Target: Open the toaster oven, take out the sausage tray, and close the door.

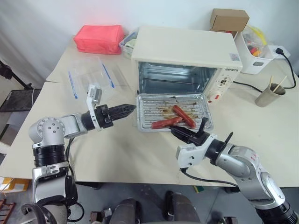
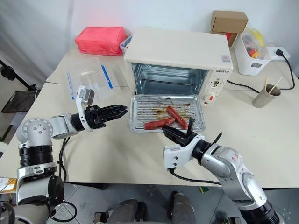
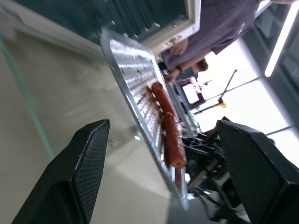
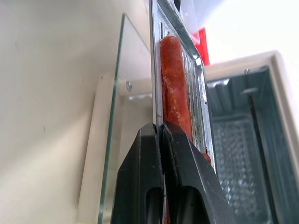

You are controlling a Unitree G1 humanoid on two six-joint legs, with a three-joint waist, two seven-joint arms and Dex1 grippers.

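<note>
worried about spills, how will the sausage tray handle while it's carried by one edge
The sausage tray looks thin, stiff metal, so it probably won't flex. Its base looks greasy, so the loose sausages may roll or slide if it tilts. The right gripper pinches only the near rim, so it could sag away from that grip.

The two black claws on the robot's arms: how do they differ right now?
The right gripper is shut on the near rim of the sausage tray; the left gripper stands open and holds nothing. The right gripper reaches the tray from the near side, while the left gripper hovers beside the tray's left edge, apart from it. Both have two black fingers and point toward the tray, which is outside the open toaster oven.
</note>
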